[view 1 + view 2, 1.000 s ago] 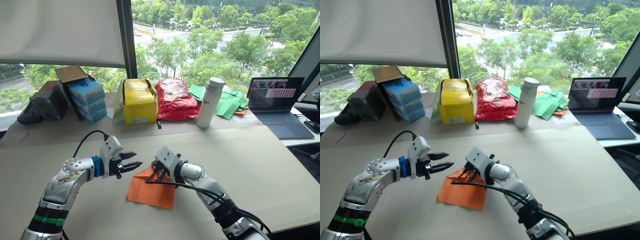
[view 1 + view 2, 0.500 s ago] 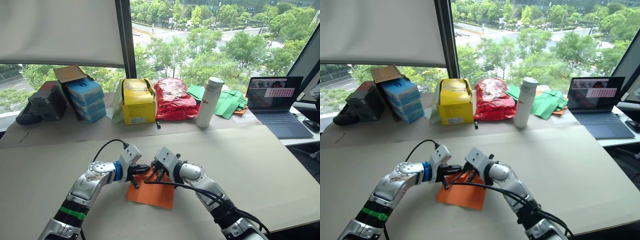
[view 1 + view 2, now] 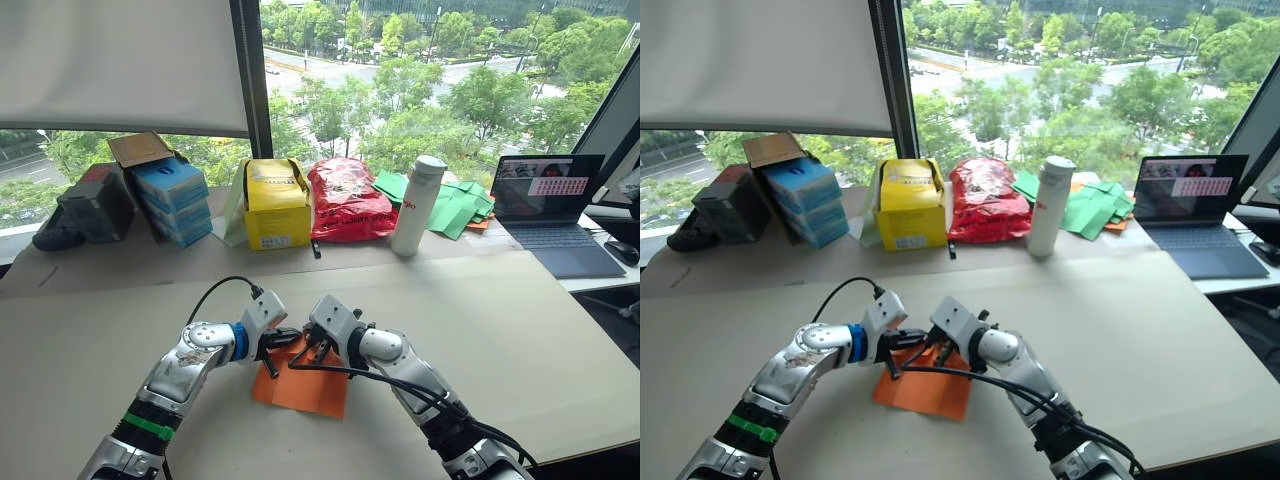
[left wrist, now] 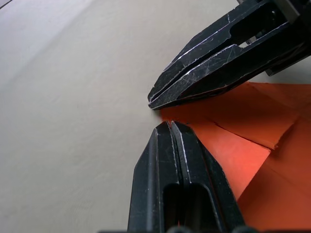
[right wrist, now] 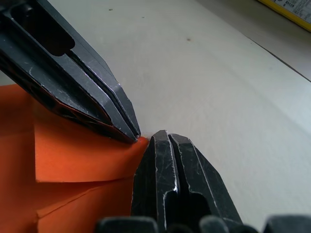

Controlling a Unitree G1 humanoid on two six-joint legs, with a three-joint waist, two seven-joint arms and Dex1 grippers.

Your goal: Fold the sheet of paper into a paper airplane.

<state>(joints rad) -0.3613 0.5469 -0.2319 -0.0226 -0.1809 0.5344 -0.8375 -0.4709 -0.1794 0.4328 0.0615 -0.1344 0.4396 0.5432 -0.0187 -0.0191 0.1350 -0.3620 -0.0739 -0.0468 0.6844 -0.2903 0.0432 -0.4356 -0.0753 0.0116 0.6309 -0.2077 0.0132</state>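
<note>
Nearest to us, the thin bright orange sheet of paper lies flat on the pale beige table, partly folded, with a creased flap toward its far corner. At that far corner our two grippers meet tip to tip. Our left gripper has its two black fingers pressed together, and the tips sit at the paper's pointed corner. Our right gripper likewise has its fingers pressed together, tips at the same corner, almost touching the left one. We cannot tell whether either tip pinches the paper or only rests against it.

Farther back, along the window, stand a blue carton, a yellow box, a red crinkled bag, a white cylindrical bottle and a heap of green paper pieces. An open laptop sits at the far right.
</note>
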